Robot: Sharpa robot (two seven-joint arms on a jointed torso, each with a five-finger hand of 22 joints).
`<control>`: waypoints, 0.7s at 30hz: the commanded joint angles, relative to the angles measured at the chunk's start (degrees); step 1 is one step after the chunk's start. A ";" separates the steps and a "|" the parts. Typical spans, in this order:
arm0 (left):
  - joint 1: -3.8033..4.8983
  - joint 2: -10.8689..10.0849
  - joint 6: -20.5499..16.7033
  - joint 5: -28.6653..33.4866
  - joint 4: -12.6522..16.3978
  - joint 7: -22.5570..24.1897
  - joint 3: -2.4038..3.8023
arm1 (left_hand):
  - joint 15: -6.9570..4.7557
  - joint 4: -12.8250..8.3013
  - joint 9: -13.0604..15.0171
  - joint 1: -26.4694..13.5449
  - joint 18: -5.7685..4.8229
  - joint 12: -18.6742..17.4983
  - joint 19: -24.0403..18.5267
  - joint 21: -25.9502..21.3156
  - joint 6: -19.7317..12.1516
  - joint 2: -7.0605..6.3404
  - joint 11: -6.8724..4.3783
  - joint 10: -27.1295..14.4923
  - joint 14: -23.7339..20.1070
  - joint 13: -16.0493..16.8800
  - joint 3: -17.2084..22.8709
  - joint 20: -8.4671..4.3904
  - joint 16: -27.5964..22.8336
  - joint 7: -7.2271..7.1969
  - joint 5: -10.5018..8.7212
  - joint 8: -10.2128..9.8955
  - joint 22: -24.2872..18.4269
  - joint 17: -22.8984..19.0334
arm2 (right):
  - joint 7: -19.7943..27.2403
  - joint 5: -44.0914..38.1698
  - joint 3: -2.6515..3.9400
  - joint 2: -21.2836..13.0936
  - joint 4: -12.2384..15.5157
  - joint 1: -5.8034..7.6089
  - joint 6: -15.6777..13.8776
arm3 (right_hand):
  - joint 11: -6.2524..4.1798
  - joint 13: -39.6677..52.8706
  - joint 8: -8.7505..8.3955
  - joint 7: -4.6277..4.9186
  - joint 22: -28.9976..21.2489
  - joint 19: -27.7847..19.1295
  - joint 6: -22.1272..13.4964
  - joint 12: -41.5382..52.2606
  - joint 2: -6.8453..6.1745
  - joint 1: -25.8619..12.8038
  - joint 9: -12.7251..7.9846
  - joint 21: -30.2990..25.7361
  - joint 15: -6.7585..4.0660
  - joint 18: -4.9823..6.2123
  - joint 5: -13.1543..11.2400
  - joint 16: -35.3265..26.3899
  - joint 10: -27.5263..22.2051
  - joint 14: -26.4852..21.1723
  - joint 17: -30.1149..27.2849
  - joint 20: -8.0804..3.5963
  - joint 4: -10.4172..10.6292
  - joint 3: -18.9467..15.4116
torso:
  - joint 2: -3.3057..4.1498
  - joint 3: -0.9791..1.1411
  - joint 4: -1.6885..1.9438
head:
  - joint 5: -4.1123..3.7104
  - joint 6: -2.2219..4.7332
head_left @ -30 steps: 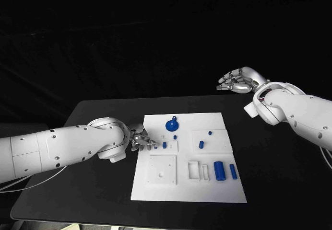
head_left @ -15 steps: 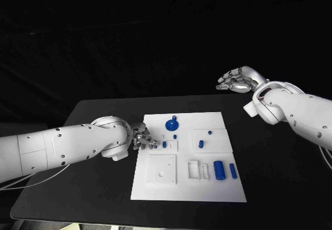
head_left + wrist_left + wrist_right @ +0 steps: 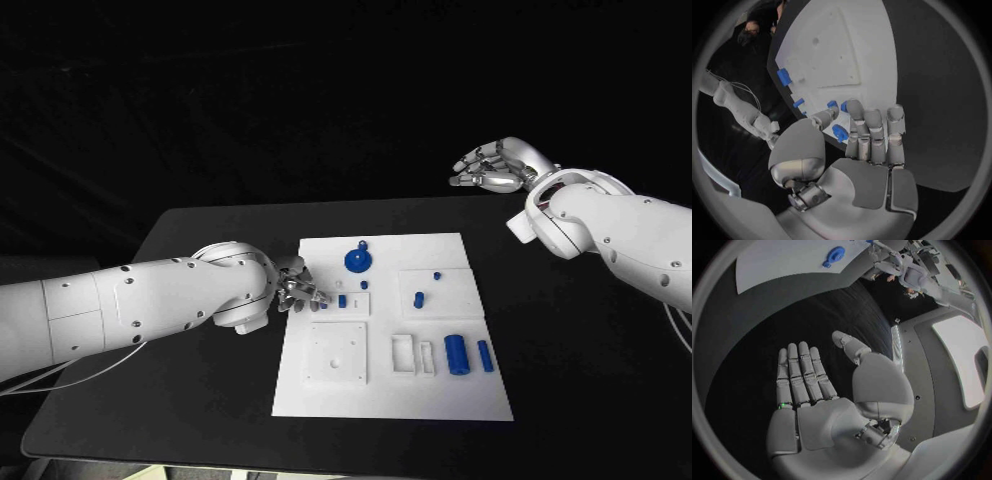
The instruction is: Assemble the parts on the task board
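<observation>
Small blue part (image 3: 839,133) is reached for by left hand (image 3: 299,289), grip unclear; right hand (image 3: 493,167) is kept clear, open, empty.

A robotics lab or test cell: a black worktop (image 3: 216,400) against black drapery (image 3: 289,100) carries a white task board (image 3: 389,400) with blue parts (image 3: 456,355).

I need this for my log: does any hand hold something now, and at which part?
The left hand reaches to a small blue part on the board, but a hold cannot be told. The right hand holds nothing.
</observation>
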 commanded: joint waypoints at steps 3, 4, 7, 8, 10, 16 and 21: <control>0.01 0.58 1.63 0.40 -0.49 0.52 -0.26 | -0.05 -0.48 -0.12 -0.04 0.04 0.18 -0.17 0.03 -0.26 0.29 0.17 -0.06 -0.17 0.05 -0.08 -8.16 0.31 0.28 0.12 0.22 0.09 -0.10 | 0.61 -0.02 0.03 0.07 0.26 -0.01 0.67 | 0.08 -0.05 0.19 0.03 0.06 0.18 -0.51 -0.21 0.00 -0.27 -0.10 -0.34 0.17 -0.81 0.35 0.28 0.51 0.21 -0.07 0.07 -0.12 -0.31 | 0.00 0.01 0.00 | 0.03 -0.07; 0.00 0.62 1.65 0.46 -0.54 0.56 -0.34 | -0.04 -0.51 -0.13 -0.04 0.04 0.18 -0.17 0.03 -0.26 0.26 0.17 -0.07 -0.17 0.05 -0.10 -8.16 0.31 0.28 0.12 0.22 0.09 -0.11 | 0.61 -0.02 0.03 0.07 0.27 -0.01 0.67 | 0.08 -0.05 0.19 0.03 0.06 0.18 -0.51 -0.22 0.01 -0.27 -0.10 -0.34 0.17 -0.81 0.36 0.28 0.51 0.21 -0.07 0.07 -0.12 -0.31 | -0.01 0.01 -0.01 | 0.01 -0.07; -0.02 0.78 1.61 0.60 -0.74 0.63 -0.49 | -0.04 -0.62 -0.18 -0.08 0.03 0.17 -0.17 0.00 -0.29 0.08 0.18 -0.09 -0.18 0.05 -0.20 -8.16 0.30 0.29 0.09 0.23 0.10 -0.12 | 0.61 -0.02 0.03 0.08 0.25 -0.01 0.67 | 0.08 -0.06 0.19 0.03 0.07 0.18 -0.51 -0.22 0.02 -0.28 -0.11 -0.35 0.17 -0.81 0.38 0.29 0.52 0.22 -0.08 0.07 -0.11 -0.31 | 0.01 0.00 -0.02 | -0.02 -0.05; -0.02 0.83 1.67 0.67 -0.79 0.64 -0.52 | -0.04 -0.64 -0.19 -0.08 0.03 0.17 -0.17 0.00 -0.29 0.06 0.18 -0.09 -0.18 0.04 -0.21 -8.16 0.30 0.29 0.09 0.23 0.10 -0.12 | 0.61 -0.02 0.03 0.08 0.25 -0.01 0.67 | 0.08 -0.06 0.19 0.03 0.07 0.18 -0.51 -0.22 0.02 -0.28 -0.11 -0.35 0.17 -0.81 0.39 0.29 0.52 0.22 -0.08 0.07 -0.11 -0.32 | 0.00 -0.01 -0.02 | -0.02 -0.06; -0.04 0.90 1.66 0.78 -0.84 0.74 -0.57 | -0.04 -0.68 -0.22 -0.10 0.03 0.16 -0.18 -0.02 -0.32 -0.02 0.18 -0.10 -0.19 0.04 -0.24 -8.15 0.29 0.30 0.08 0.22 0.10 -0.13 | 0.61 -0.01 0.03 0.08 0.26 -0.01 0.67 | 0.09 -0.06 0.19 0.03 0.08 0.18 -0.51 -0.23 0.02 -0.28 -0.11 -0.36 0.17 -0.80 0.40 0.29 0.52 0.22 -0.09 0.07 -0.10 -0.32 | 0.00 0.00 0.00 | -0.02 -0.10; -0.06 0.99 1.59 0.90 -0.92 0.78 -0.62 | -0.03 -0.75 -0.28 -0.13 0.02 0.14 -0.17 -0.05 -0.40 -0.16 0.20 -0.14 -0.21 0.03 -0.29 -8.16 0.27 0.32 0.07 0.20 0.10 -0.15 | 0.59 -0.01 0.03 0.02 0.32 -0.01 0.65 | 0.09 -0.07 0.19 0.03 0.09 0.19 -0.51 -0.24 0.02 -0.30 -0.11 -0.38 0.17 -0.80 0.44 0.30 0.52 0.22 -0.11 0.07 -0.09 -0.33 | 0.01 0.01 0.01 | -0.10 -0.10; -0.06 1.05 1.44 1.03 -1.13 0.94 -0.63 | -0.01 -0.94 -0.46 -0.03 0.03 0.10 -0.17 -0.14 -0.70 0.04 0.26 -0.21 -0.27 0.01 -0.21 -8.17 0.21 0.39 0.06 0.07 0.10 -0.19 | 0.61 0.00 0.03 0.13 0.24 -0.01 0.69 | 0.09 -0.08 0.19 0.03 0.10 0.19 -0.52 -0.25 0.03 -0.30 -0.12 -0.40 0.17 -0.80 0.47 0.31 0.53 0.22 -0.13 0.07 -0.09 -0.34 | -0.01 0.01 0.01 | -0.08 -0.11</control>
